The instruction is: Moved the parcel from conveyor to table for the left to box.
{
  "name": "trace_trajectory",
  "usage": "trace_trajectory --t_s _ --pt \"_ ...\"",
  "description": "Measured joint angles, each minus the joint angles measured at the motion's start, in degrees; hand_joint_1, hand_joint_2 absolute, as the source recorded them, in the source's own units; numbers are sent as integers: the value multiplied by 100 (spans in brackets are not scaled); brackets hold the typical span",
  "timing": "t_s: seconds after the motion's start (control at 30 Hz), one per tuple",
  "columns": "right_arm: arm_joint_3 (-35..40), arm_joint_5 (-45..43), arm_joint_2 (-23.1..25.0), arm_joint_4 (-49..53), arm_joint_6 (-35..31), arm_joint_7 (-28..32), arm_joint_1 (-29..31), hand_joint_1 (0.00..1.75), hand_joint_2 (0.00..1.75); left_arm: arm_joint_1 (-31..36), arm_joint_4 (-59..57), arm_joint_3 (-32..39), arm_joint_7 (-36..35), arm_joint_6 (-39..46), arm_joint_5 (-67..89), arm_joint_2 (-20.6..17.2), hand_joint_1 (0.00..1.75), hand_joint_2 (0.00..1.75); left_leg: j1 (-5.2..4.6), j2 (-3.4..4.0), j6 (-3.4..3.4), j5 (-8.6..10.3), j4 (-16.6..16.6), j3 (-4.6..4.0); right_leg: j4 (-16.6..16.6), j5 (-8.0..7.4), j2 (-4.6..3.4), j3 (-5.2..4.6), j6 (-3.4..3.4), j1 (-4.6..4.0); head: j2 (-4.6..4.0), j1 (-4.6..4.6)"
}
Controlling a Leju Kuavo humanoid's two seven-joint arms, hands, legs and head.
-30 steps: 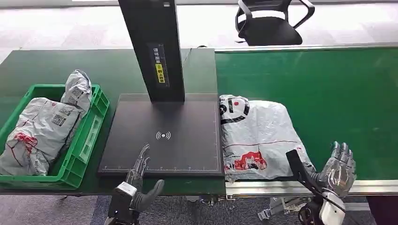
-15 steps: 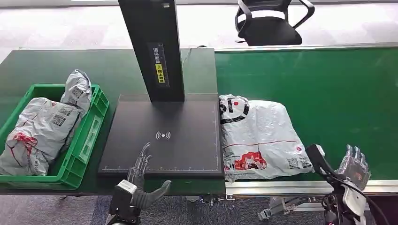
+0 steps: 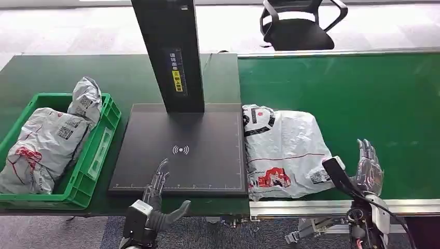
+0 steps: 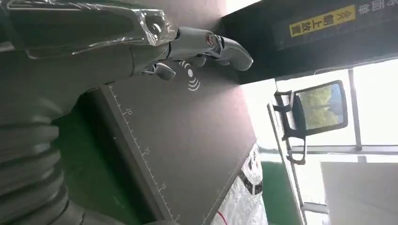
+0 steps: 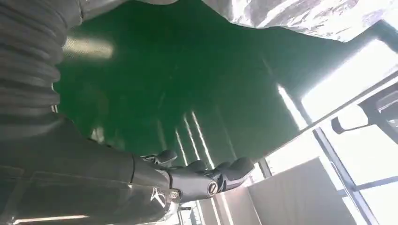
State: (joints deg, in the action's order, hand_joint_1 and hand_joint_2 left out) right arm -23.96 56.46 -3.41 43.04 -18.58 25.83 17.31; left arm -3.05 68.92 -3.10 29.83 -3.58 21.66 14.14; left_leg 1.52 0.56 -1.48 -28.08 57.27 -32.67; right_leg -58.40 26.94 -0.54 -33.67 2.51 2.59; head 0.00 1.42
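A grey plastic parcel (image 3: 284,150) with red and black print lies on the green conveyor (image 3: 363,98), its left edge against the black scanner pad (image 3: 181,150). My right hand (image 3: 363,174) stands open just right of the parcel's near right corner, thumb close to it, holding nothing. A corner of the parcel (image 5: 300,14) shows in the right wrist view, above the green belt. My left hand (image 3: 155,194) is open at the near edge of the scanner pad, fingers (image 4: 206,44) stretched over the pad (image 4: 187,140).
A green crate (image 3: 91,166) at the left holds two grey parcels (image 3: 46,145). A black scanner post (image 3: 168,54) rises from the pad's far edge. An office chair (image 3: 298,23) stands beyond the conveyor. The conveyor's metal rail (image 3: 311,207) runs along the near edge.
My right hand swung out to the right, then came back left and forward beside the parcel's near right corner. The parcel's near right corner now looks pushed in. The left hand barely moved.
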Motion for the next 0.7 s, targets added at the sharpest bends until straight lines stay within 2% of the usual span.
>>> trace_trajectory --t_s 0.17,0.3,0.4,0.67,0.7 --pt "9 -11 39 15 7 22 1 0 175 14 -46 0 0 2 -4 0 0 175 0 0 0 0 0 -1 0 0 0 0 0 0 0 -2" --pt "114 -66 53 13 258 258 8 0 175 39 -92 0 7 2 -4 -4 0 175 0 1 0 0 -1 -1 0 0 0 -1 0 0 0 -2" --pt "278 -112 70 -184 796 262 110 0 175 104 -166 0 42 6 -4 -11 0 175 0 5 0 0 -1 3 0 0 -1 0 0 -1 0 0" --pt "818 70 61 -861 1909 -236 202 0 175 280 -459 -2 87 4 -15 -39 0 175 0 1 0 1 0 3 0 0 -1 -1 0 0 0 0" --pt "875 74 52 -892 2003 -271 206 14 175 306 -490 -2 87 2 -24 -46 0 175 1 2 0 1 0 4 0 0 -1 -1 0 -1 0 0"
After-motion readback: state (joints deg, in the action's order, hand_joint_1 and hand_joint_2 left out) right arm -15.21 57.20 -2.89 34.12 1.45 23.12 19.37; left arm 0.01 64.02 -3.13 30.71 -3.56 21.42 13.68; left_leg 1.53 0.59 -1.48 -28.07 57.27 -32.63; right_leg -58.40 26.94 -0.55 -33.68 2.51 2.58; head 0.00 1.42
